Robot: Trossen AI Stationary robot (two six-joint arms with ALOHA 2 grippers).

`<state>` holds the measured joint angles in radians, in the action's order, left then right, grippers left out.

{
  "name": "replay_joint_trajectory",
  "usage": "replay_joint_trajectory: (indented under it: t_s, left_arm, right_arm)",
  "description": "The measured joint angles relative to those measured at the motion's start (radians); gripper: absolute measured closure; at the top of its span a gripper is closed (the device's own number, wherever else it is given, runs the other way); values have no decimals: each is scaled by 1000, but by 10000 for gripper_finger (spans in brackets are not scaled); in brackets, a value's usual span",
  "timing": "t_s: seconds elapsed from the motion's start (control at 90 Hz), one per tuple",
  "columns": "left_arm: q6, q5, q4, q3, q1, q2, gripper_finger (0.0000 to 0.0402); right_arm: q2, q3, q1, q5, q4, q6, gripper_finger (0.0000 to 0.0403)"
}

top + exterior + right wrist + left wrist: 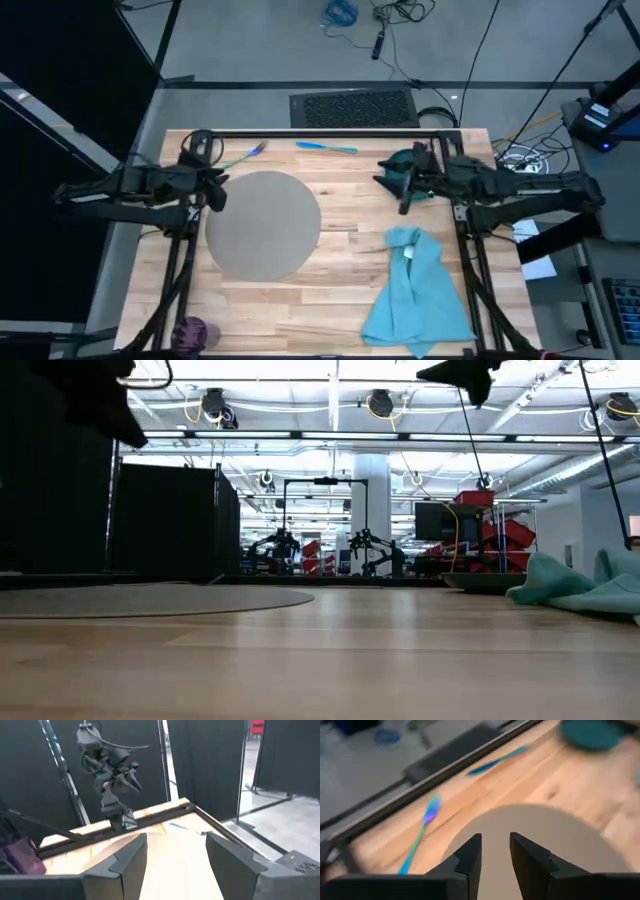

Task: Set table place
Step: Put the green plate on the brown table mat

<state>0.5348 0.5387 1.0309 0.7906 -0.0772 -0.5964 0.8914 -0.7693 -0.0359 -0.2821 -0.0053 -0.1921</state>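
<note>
Lower right gripper (402,186), fingers spread, squarely over dark teal round plate (404,167) near far edge; keep left gripper (495,852), parted, clear above round grey mat (262,222).

grey mat (262,223), light blue napkin (415,290)

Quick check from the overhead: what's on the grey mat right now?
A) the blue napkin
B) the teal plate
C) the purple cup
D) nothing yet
D: in the high view the grey mat is bare; the teal plate sits under the right hand, the napkin lies to the mat's right, and the purple cup stands at the near left corner.
</note>
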Motion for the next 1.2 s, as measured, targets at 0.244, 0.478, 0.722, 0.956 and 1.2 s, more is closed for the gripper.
replay_joint_trajectory:
  t_s: [0.244,0.478,0.722,0.956,1.2]
  left_arm:
    - [98,37,53,-13,-30,-144,316]
    - [138,53,102,-14,-103,-325,316]
    - [-4,-42,51,-17,-197,-473,316]
    - [-161,-236,-189,-157,-334,-486,316]
    - [-149,-259,-257,-214,-360,-506,316]
  right_arm:
    - [93,-5,-31,0,1,-34,216]
    - [158,-4,-30,29,4,-46,216]
    - [201,-4,-28,130,8,-63,216]
    - [226,-4,2,131,9,-63,216]
    - [232,-4,33,130,9,-64,216]
